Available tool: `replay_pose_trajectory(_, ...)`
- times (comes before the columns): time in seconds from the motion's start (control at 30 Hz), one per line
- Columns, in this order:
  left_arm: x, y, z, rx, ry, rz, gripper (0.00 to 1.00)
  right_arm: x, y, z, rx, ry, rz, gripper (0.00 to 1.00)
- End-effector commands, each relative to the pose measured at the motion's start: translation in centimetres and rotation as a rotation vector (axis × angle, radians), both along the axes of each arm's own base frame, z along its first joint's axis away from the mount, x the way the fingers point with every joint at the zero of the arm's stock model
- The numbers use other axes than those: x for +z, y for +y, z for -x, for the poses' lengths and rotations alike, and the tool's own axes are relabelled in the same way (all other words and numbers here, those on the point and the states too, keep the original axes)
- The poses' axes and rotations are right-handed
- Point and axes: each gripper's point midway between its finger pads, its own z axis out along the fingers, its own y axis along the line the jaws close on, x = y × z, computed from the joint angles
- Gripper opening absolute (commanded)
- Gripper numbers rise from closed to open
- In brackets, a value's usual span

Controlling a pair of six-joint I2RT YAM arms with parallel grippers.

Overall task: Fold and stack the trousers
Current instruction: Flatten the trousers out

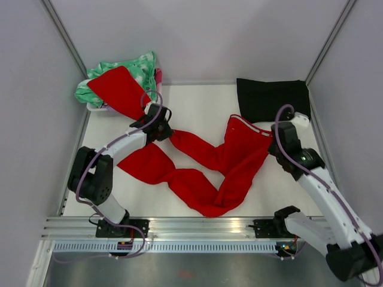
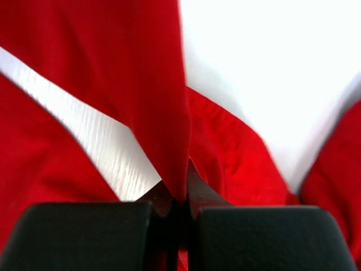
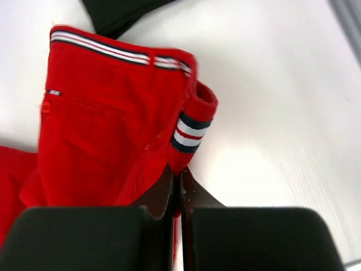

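At the far left corner of the white table (image 1: 197,101): a pale low bin (image 1: 97,108), only partly seen, heaped with a crumpled green-and-white mottled garment (image 1: 134,67). Over the front of that heap, as far as the top view tells, the broad end of one leg of the bright red long-legged fabric trousers (image 1: 239,158).

Just right of the bin, toward the table's middle: the black left gripper (image 1: 157,121). Left wrist view: left gripper (image 2: 181,195) pinched tight on that leg, fingers together, a taut fold of the trousers (image 2: 152,90) rising from between them, more red fabric and some bare table on either side.

Across the table's middle, the rest of the trousers. Gripped leg slanting down to the right; other leg bunched and twisted toward the table's near edge. Joined right of centre, waistband toward the table's far side.

At the table's right side: the black right gripper (image 1: 274,128). Right wrist view: right gripper (image 3: 177,180) clamped shut on the edge of the trousers (image 3: 107,135), just below the white-and-dark striped trim. Small white mark near the hip.

At the table's far right corner: a flat black folded cloth (image 1: 270,97), touching or just beside the waistband; cannot tell which. Seen again at the top of the right wrist view, black folded cloth (image 3: 118,14).
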Motion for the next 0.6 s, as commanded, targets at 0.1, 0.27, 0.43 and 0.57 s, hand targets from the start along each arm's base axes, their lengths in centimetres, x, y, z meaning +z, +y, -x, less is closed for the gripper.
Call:
replay_pose_trajectory(0.1,6.3,2.9,-7.6,0.141,-0.172,0.016,0.02,-1.2,-4.2,7.7,-0.261,-0.002,-0.11,0.06)
replay_pose_trajectory(0.27,6.8,1.5,-9.2,0.032,-0.191,0.055,0.19,1.5,-2.2,6.9,-0.192,-0.036,-0.211,0.93)
replay_pose_trajectory(0.43,9.5,0.2,-7.1,-0.098,-0.21,0.077,0.91,10.7,-1.8,4.5,-0.068,-0.157,-0.149,0.97)
replay_pose_trajectory(0.57,11.1,3.3,-2.4,-0.074,-0.195,-0.01,1.0,12.5,0.9,1.0,0.133,-0.208,-0.121,0.98)
